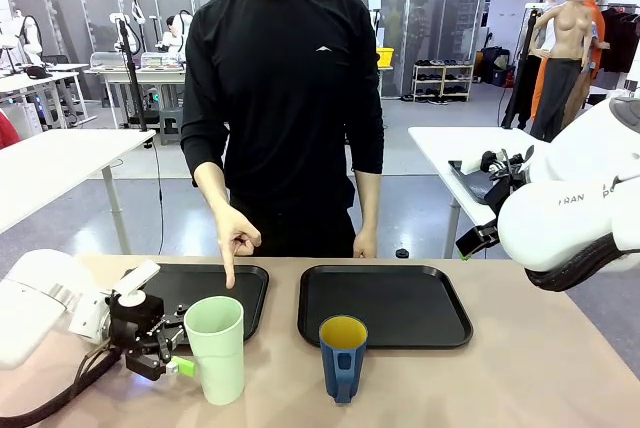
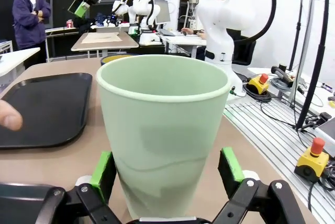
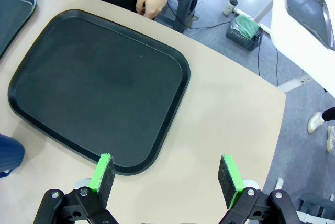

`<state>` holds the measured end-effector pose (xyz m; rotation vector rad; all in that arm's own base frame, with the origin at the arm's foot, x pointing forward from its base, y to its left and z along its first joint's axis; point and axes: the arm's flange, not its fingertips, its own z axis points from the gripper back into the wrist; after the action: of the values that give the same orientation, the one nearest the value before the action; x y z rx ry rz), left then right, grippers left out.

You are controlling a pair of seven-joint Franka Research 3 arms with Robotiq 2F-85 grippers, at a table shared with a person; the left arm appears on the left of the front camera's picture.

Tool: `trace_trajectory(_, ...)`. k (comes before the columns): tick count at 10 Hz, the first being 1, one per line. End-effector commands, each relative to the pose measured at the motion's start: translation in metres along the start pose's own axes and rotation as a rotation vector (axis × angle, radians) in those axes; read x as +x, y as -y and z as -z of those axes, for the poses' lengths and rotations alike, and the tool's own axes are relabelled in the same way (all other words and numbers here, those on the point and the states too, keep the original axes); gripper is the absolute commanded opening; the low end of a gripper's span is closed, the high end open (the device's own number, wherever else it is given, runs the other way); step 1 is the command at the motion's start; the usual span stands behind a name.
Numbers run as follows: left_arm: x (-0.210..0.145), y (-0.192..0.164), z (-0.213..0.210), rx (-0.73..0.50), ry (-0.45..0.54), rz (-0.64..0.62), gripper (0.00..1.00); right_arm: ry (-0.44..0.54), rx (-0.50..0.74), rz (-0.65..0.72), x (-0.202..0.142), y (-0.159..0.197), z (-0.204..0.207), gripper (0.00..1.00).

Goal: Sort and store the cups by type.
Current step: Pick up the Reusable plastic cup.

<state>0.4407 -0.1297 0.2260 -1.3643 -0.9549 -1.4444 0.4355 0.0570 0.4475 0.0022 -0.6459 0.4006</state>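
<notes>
Front view. A tall pale mint-green handleless tumbler (image 1: 215, 348) stands upright by the bench's near edge, just before the left black plastic tray (image 1: 255, 293). The person's hand (image 1: 236, 240) points down at that tray, likely marking the tumbler's store. A short dark blue mug with a yellow inside and a handle (image 1: 342, 358) stands before the right black tray (image 1: 385, 303).

Left wrist view. My left pincer (image 2: 166, 169) is released and is just short of the tumbler (image 2: 163, 109). Its green pads (image 2: 102, 174) sit just short of the walls, placed for a side grasp.

Right wrist view. My right pincer (image 3: 166, 171) is released and holds nothing. It hangs over bare table to the right of the right tray, with the mug (image 3: 8, 153) well off to its left.
</notes>
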Motion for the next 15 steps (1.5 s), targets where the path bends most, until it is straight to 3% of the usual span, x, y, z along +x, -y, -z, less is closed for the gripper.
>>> trace_trajectory(1, -0.003, -0.007, 0.008, -0.047, 0.015, 0.008, 1.0, 0.003, 0.002, 0.005, -0.001, 0.001, 0.0, 1.0)
trace_trajectory(8, -0.017, -0.023, 0.048, -0.104, 0.026, -0.001, 1.0, 0.003, 0.002, 0.005, -0.001, 0.001, 0.0, 1.0)
trace_trajectory(11, -0.019, -0.023, 0.045, -0.103, 0.049, -0.011, 1.0, 0.003, 0.002, 0.005, -0.001, 0.001, 0.0, 1.0)
trace_trajectory(12, -0.02, -0.023, 0.043, -0.11, 0.085, -0.006, 0.8, 0.003, 0.002, 0.005, -0.001, 0.001, 0.0, 1.0)
trace_trajectory(13, -0.02, -0.023, 0.042, -0.111, 0.096, -0.013, 0.8, 0.003, 0.002, 0.005, -0.001, 0.001, 0.0, 1.0)
trace_trajectory(14, -0.019, -0.024, 0.04, -0.111, 0.096, -0.006, 0.6, 0.003, 0.002, 0.005, -0.001, 0.001, 0.0, 1.0)
trace_trajectory(15, -0.018, -0.024, 0.039, -0.115, 0.096, -0.005, 0.75, 0.003, 0.002, 0.005, -0.001, 0.001, 0.0, 1.0)
